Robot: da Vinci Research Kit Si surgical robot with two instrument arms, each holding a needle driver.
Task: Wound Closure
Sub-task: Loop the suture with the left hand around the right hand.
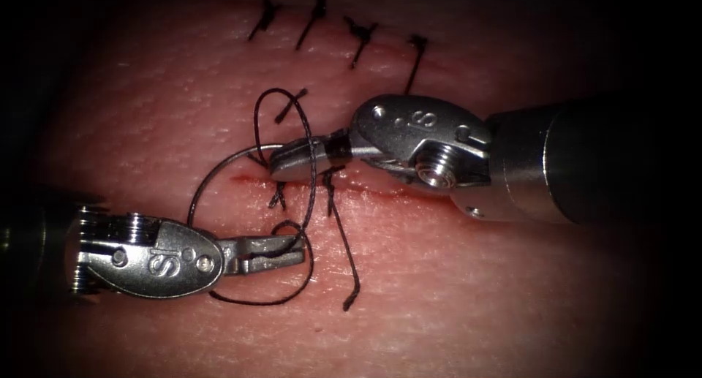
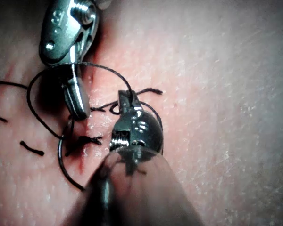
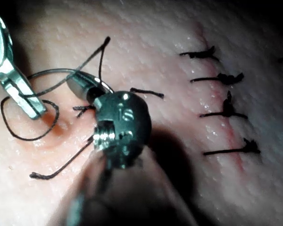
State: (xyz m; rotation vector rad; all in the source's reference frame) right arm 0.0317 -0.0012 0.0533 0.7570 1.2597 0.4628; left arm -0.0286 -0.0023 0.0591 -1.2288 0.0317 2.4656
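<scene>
Lying nearest the endoscope, the left tool (image 1: 281, 250) is pressed together with the thread (image 1: 311, 180) looped around its jaws, seemingly to tie a knot. Beyond it, the right tool (image 1: 296, 161) sits over the cut (image 1: 365, 191), pinching the needle (image 1: 219, 175) near one end of its curve; the needle arcs left, out of the tissue (image 1: 475, 290), as far as can be judged. Farthest off, four finished stitches (image 1: 362, 38) are seen, their ends cut short.
</scene>
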